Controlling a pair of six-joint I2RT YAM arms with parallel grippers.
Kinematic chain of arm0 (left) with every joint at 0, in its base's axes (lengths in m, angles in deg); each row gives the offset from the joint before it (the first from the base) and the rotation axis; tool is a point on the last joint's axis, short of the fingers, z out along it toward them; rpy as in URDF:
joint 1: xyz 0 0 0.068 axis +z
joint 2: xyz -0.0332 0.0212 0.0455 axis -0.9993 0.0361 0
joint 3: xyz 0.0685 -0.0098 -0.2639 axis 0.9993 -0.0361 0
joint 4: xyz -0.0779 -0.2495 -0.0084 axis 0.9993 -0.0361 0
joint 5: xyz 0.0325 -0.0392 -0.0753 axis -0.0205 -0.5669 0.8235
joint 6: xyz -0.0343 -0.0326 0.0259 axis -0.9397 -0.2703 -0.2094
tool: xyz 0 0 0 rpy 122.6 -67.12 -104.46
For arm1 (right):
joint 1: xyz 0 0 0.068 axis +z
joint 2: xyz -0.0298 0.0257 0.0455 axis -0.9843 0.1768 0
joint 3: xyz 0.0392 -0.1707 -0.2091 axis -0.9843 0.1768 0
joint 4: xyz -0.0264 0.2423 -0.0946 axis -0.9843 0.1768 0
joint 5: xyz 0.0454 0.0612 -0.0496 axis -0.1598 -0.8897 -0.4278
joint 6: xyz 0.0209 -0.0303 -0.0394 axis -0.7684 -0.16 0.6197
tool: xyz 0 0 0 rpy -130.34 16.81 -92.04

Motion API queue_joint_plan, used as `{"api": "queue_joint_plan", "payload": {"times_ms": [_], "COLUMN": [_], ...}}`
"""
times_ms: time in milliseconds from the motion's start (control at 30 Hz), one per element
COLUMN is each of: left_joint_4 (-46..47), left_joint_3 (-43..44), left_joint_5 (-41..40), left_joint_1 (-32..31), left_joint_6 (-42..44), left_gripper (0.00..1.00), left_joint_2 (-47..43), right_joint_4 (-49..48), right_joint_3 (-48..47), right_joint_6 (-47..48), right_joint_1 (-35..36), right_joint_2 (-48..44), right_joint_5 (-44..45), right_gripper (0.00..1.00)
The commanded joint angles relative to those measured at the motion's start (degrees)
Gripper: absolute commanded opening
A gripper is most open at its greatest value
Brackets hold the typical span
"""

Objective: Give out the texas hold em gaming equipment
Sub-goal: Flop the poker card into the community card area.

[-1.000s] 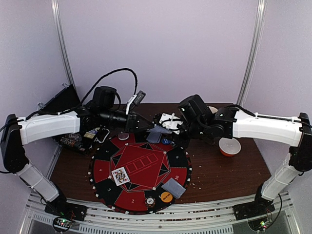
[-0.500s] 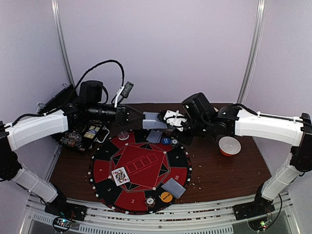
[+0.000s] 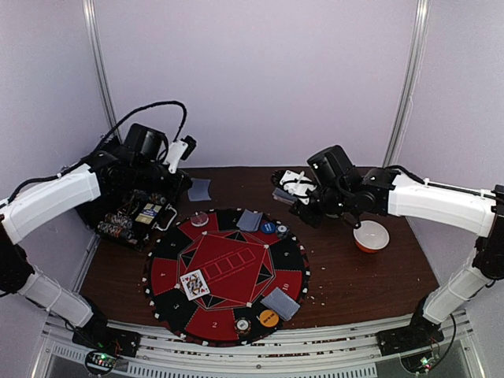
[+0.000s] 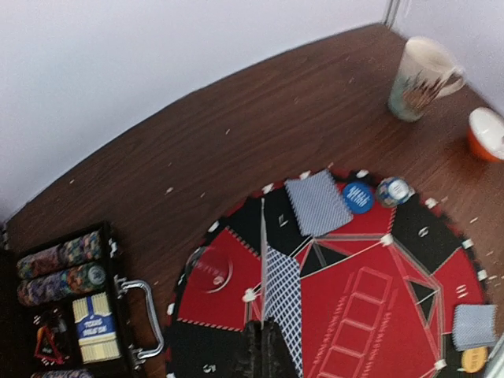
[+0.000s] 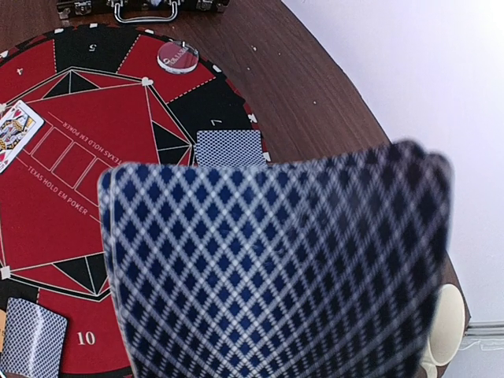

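Note:
My left gripper is shut on a single blue-backed playing card. It hangs above the table's back left, and the card shows edge-on over the mat in the left wrist view. My right gripper is shut on the deck of cards, which hides its fingers in the right wrist view. On the round red-and-black mat lie a face-down card, a blue chip, a clear button, a face-up queen, more face-down cards and an orange chip.
An open black chip case stands left of the mat. A white-and-orange bowl sits on the right under the right arm. A patterned mug stands at the back right. Bare brown table lies right of the mat.
The left gripper closed on one card from the right gripper's deck and drew back to the left with it. The right arm shifted slightly right, still holding the deck.

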Motion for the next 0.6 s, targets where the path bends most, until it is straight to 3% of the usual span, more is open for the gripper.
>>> {"api": "queue_joint_plan", "payload": {"times_ms": [0, 133, 233, 567], "left_joint_4": [-8.98, -9.14, -9.18, -11.42], "left_joint_3": [-0.26, -0.98, -1.03, -0.67], "left_joint_5": [-29.46, -41.7, -43.96, -26.93], "left_joint_1": [-8.56, -16.57, -20.84, -30.27], "left_joint_6": [4.45, 4.52, 5.01, 1.65], "left_gripper": [0.0, 0.0, 0.0, 0.0], "left_joint_2": [7.04, 14.13, 19.06, 30.81], "right_joint_4": [0.46, 0.52, 0.78, 1.18], "right_joint_3": [0.28, 0.03, -0.17, 0.27], "right_joint_6": [-0.52, -0.45, -0.45, -0.6], "right_joint_1": [-0.15, -0.14, -0.14, -0.28], "right_joint_2": [-2.26, -2.56, -2.93, -4.22], "right_joint_5": [1.04, 1.07, 1.22, 1.41], "right_gripper": [0.28, 0.28, 0.28, 0.29]}}
